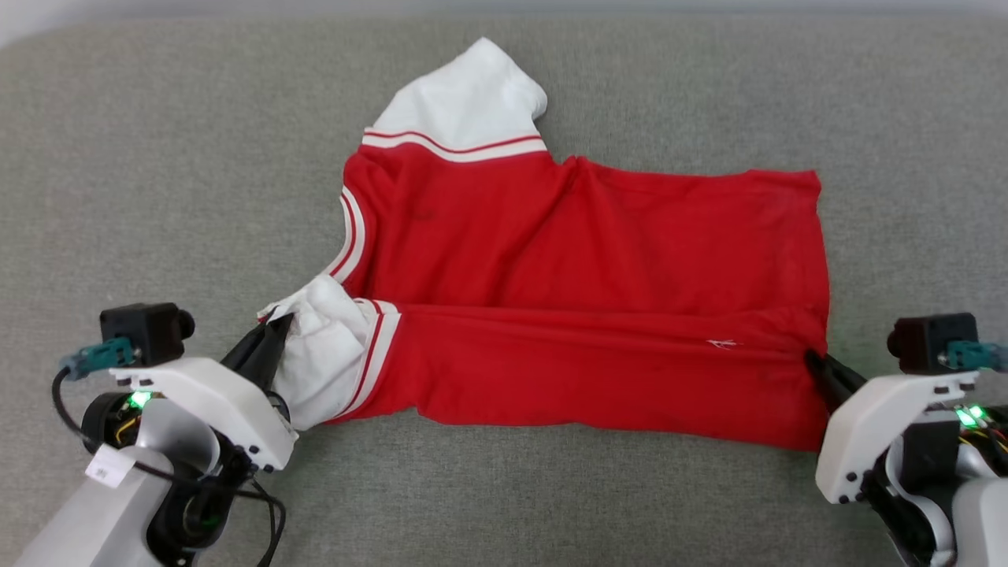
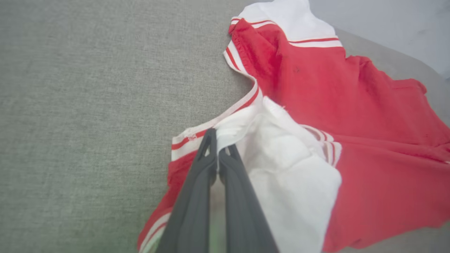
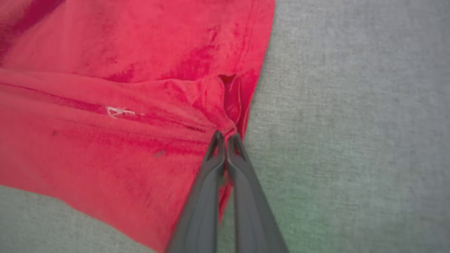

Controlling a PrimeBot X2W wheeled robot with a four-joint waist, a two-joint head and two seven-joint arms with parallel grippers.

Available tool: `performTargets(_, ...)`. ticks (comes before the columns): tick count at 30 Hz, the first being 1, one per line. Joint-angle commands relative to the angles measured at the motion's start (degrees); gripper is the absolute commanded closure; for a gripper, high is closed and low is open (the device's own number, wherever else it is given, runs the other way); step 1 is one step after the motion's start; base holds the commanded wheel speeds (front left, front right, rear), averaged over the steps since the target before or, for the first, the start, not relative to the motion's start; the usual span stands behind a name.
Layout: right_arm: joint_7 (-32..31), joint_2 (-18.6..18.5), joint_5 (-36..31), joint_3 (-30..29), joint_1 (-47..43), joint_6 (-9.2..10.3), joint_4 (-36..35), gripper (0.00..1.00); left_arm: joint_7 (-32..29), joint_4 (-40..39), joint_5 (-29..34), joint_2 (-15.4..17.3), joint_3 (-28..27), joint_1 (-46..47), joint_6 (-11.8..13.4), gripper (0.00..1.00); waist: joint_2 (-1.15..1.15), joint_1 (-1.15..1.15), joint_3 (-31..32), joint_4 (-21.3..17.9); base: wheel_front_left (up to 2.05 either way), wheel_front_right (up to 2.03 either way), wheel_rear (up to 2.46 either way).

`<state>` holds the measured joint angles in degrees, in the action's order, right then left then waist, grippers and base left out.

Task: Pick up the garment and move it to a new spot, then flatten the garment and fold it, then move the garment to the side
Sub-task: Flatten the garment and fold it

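Across the grey cloth surface (image 1: 118, 157) lies the garment (image 1: 583, 260); left pincer (image 1: 274, 323) pinches its white near-left shoulder, right pincer (image 1: 813, 361) pinches its near-right hem.

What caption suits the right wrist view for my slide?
Right pincer pinches edge of red fabric jersey on grey woven surface.

A grey woven fabric surface (image 1: 157, 157) under even light.

one red garment (image 1: 598, 260), one left gripper (image 1: 272, 324), one right gripper (image 1: 813, 361), one grey surface (image 1: 157, 157)
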<state>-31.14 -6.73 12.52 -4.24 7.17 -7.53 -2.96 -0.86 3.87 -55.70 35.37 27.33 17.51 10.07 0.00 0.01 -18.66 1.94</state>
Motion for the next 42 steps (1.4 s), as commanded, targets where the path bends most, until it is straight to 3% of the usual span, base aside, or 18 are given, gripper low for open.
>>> performTargets(1,0.76,-0.25,-0.3,0.49,1.86,0.08,1.88,1.0,-0.32,2.17,0.05,-0.7,0.52,1.75,-1.16,1.0,0.0,-0.01,-2.13,-0.28,0.0,0.0,0.0)
performTargets(3,1.5,-0.23,-0.07,1.03,3.02,0.09,4.29,1.0,-1.09,4.72,-0.09,-1.32,1.46,3.09,-2.47,1.0,0.0,-0.01,-2.77,-0.29,0.0,0.0,0.0)
performTargets(5,2.11,-0.5,-0.36,1.81,3.38,0.09,6.53,0.84,-1.78,7.03,-0.34,-1.99,2.3,4.0,-3.71,1.0,0.0,-0.01,-2.99,-0.24,0.0,0.0,0.0)
performTargets(7,3.07,-0.42,-0.05,2.18,3.59,0.09,8.41,0.51,-2.38,8.92,-0.68,-2.73,3.05,4.46,-4.9,1.0,0.0,-0.01,-3.03,-0.13,0.0,0.0,0.0)
performTargets(8,3.51,-0.64,-0.12,2.44,3.58,0.09,9.32,0.3,-2.34,9.79,-0.74,-2.97,3.28,4.78,-5.35,1.0,0.0,-0.01,-2.85,-0.04,0.0,0.0,0.0)
performTargets(9,3.98,-0.71,0.06,2.57,3.4,0.09,10.04,0.0,-2.4,10.59,-0.9,-3.26,3.52,4.9,-5.88,0.97,0.0,-0.01,-2.59,0.09,0.0,0.0,0.0)
performTargets(11,5.79,-0.93,0.51,2.74,2.92,0.09,10.51,0.0,-2.03,11.76,-0.95,-3.84,3.75,4.9,-6.62,0.38,0.0,-0.01,-1.86,0.44,0.0,0.0,0.0)
performTargets(12,7.39,-0.85,0.74,2.46,2.69,0.09,10.15,0.0,-1.36,12.23,-1.01,-4.06,3.45,5.04,-6.83,0.0,0.0,-0.01,-1.44,0.58,0.0,0.0,0.0)
performTargets(19,21.09,1.26,-0.19,-1.03,-0.26,0.06,4.84,0.0,1.98,12.83,-0.55,-3.4,1.92,3.36,-5.17,0.0,0.0,-0.01,3.07,0.88,0.0,0.0,0.0)
performTargets(22,24.15,2.11,-1.67,-2.1,-1.65,0.06,2.77,0.0,0.97,11.64,0.0,-1.31,1.72,2.25,-3.75,0.0,0.0,-0.01,5.05,0.6,0.0,0.0,0.0)
performTargets(27,25.58,3.1,-3.48,-2.67,-4.17,0.06,0.26,0.0,-2.46,7.5,-0.78,2.7,0.88,0.25,-1.63,0.0,0.0,-0.01,7.66,-0.12,0.0,0.0,0.0)
performTargets(34,25.41,3.78,-2.73,-2.83,-6.29,0.06,-1.83,0.0,-13.74,-0.38,-5.64,8.95,1.4,-2.53,-2.02,0.0,0.0,-0.01,8.95,-1.48,0.0,0.0,0.0)
performTargets(39,25.63,3.88,-1.89,-2.56,-6.03,0.06,-2.04,0.0,-21.54,-3.31,-10.58,11.05,1.69,-3.41,-1.64,0.0,0.0,-0.01,7.38,-2.86,0.0,0.0,0.0)
performTargets(42,25.8,3.9,-1.0,-2.31,-5.5,0.06,-1.74,0.0,-23.1,-3.32,-11.67,11.56,1.4,-3.14,-1.32,0.0,0.0,-0.01,6.3,-3.51,0.0,0.0,0.0)
